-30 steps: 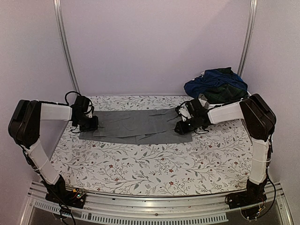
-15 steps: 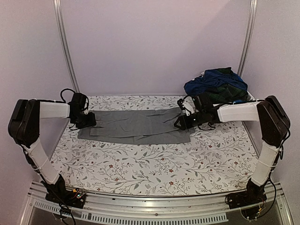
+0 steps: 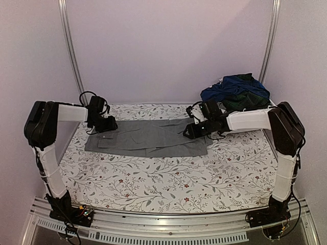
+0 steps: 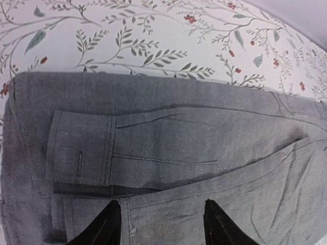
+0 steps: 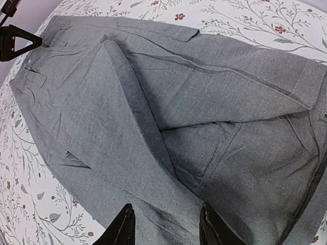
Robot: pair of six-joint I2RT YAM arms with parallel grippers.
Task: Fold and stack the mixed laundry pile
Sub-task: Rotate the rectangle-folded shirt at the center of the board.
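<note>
Grey garment (image 3: 148, 137) lies spread flat across the far half of the bench (image 3: 168, 178), its length running from 9 to 3 o'clock, with a cuffed sleeve (image 4: 127, 153) folded on top. My left jaws stand apart just above its 9 o'clock end, nothing between them. My right jaws stand apart over its 3 o'clock end, gripping nothing either. At 1 o'clock, in the far corner, sits the navy and green plaid heap (image 3: 236, 92).

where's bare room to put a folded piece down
Free: the wide near band of floral cloth between the grey garment and the near edge. Crowded: the garment's ends, under the left gripper and right gripper, and the far right laundry pile.
</note>
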